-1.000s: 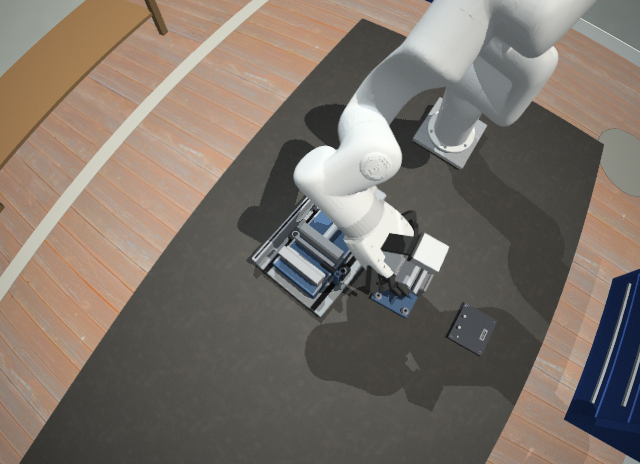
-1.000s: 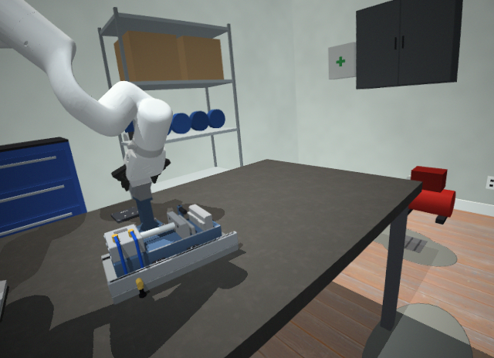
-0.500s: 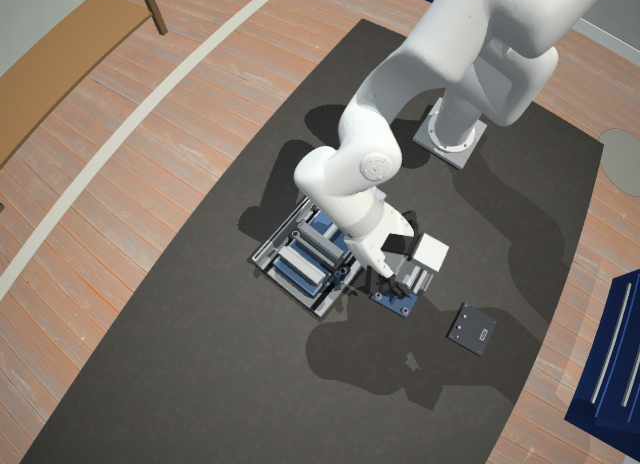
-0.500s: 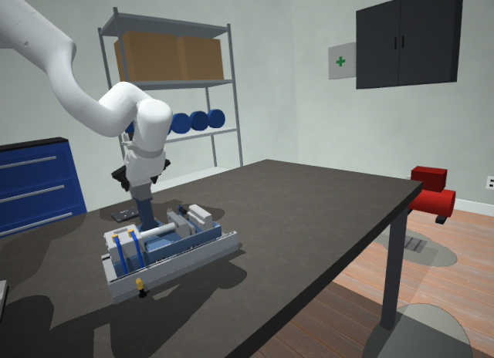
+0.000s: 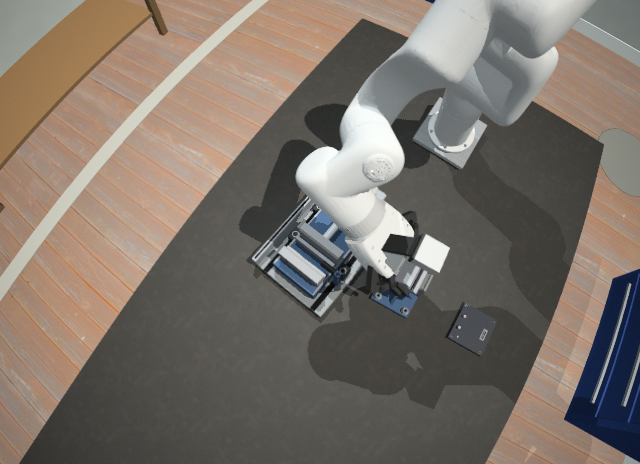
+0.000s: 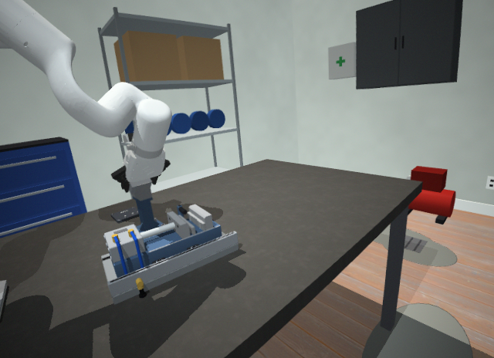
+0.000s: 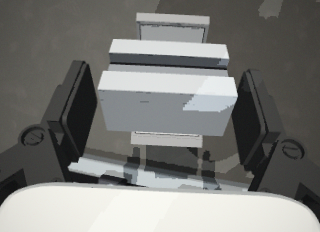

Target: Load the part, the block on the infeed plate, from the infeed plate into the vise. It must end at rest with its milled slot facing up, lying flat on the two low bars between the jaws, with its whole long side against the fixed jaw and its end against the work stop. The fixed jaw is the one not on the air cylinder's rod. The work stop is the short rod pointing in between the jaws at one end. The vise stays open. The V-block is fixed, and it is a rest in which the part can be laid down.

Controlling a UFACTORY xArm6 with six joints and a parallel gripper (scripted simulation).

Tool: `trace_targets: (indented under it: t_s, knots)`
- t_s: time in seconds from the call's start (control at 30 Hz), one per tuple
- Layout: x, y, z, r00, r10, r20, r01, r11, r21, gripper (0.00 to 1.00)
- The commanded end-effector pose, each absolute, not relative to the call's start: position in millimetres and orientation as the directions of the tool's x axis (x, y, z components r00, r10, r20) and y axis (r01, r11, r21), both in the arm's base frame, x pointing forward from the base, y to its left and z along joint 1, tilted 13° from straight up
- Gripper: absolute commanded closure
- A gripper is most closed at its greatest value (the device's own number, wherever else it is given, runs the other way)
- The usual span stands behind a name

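Observation:
The part, a light grey block (image 7: 167, 100), lies in the V-block (image 5: 395, 298), which stands on a small blue base right of the vise (image 5: 310, 257). My gripper (image 7: 165, 85) hangs straight over it, open, with one dark finger on each side of the block and a small gap to each. In the overhead view the gripper (image 5: 398, 283) is mostly hidden under the wrist. I cannot see the slot. The vise (image 6: 167, 241) stands open with nothing between its jaws.
The vise's air cylinder with blue hoses (image 6: 121, 244) is at the end toward the arm's base. The arm's base (image 5: 450, 133) stands behind the V-block. A blue drawer cabinet (image 5: 612, 356) is beside the table, and a shelf with boxes (image 6: 171, 55) is at the wall.

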State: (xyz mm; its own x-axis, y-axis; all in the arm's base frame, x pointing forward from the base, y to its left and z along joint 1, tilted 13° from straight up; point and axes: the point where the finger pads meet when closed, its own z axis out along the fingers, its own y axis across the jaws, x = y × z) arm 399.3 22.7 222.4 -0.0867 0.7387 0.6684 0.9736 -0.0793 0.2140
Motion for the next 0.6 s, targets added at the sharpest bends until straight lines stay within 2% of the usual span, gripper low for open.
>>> trace_targets:
  t_s: [0.0, 0.57]
  knots:
    - [400.0, 22.6, 223.7, -0.086, 0.747, 0.659, 0.973, -0.079, 0.217, 0.11]
    - [400.0, 23.2, 224.3, -0.072, 0.79, 0.609, 0.973, -0.079, 0.217, 0.11]
